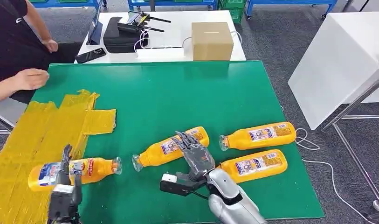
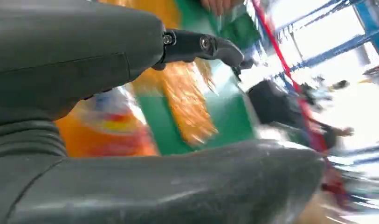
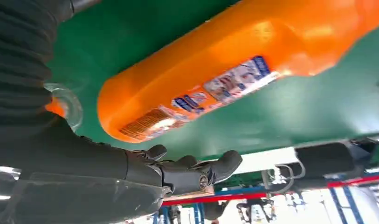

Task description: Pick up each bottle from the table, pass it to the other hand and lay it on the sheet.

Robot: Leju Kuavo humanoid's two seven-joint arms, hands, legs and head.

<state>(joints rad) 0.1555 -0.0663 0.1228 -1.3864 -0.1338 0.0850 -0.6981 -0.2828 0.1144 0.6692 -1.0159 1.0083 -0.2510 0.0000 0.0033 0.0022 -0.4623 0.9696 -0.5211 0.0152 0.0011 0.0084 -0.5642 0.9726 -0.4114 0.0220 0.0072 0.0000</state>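
Four orange bottles are seen lying on their sides on the green worktop point(image 1: 178, 93). One bottle point(image 1: 68, 172) lies at the lower left of the head view, its body on the yellow sheet point(image 1: 33, 135) and its neck reaching onto the green. The left hand point(image 1: 66, 184) is placed over this bottle at the bottom edge of the frame, cut off below; the hand is open above it and does not grip it.

A second bottle point(image 1: 171, 147) lies near the lower centre, partly covered by the right hand point(image 1: 194, 154), whose fingers are spread apart above it with nothing held. In the right wrist view the same bottle's label is seen close up, apart from the fingertips.

Two more bottles point(image 1: 258, 135) point(image 1: 253, 164) lie side by side at the lower right, the nearer one partly hidden by the right arm.

At the upper left a person's hand point(image 1: 31, 78) is rested at the worktop's edge. A cardboard box point(image 1: 212, 40) stands on a white table beyond.
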